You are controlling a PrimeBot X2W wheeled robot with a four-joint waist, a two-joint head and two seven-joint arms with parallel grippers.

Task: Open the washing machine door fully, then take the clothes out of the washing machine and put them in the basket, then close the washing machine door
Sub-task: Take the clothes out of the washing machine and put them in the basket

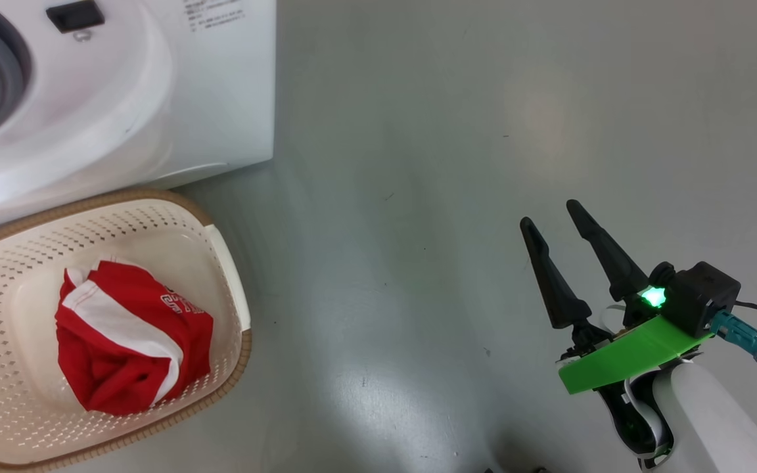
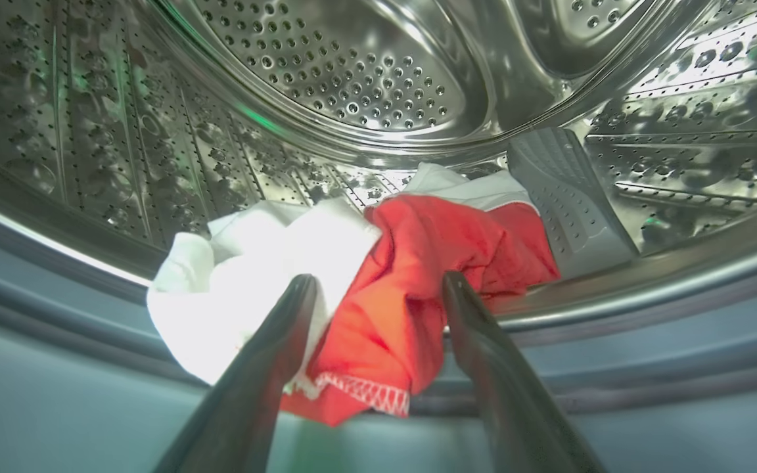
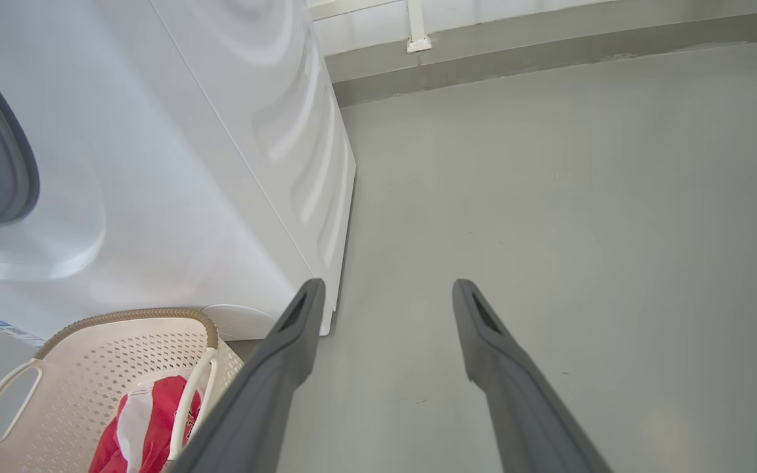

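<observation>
- The left gripper (image 2: 378, 286) reaches into the steel drum (image 2: 352, 79) of the washing machine (image 1: 221, 79), its two fingers spread wide.
- A crumpled red and white garment (image 2: 411, 263) lies between and just beyond those fingers, at the drum's front lip. They are not pinched on it, and I cannot tell whether they touch it.
- The right gripper (image 1: 549, 215) hangs spread over the grey floor (image 1: 418, 197), holding nothing.
- A second red garment with white stripes (image 1: 132, 335) lies in the cream basket (image 1: 224, 263), just beside the washer's front.
</observation>
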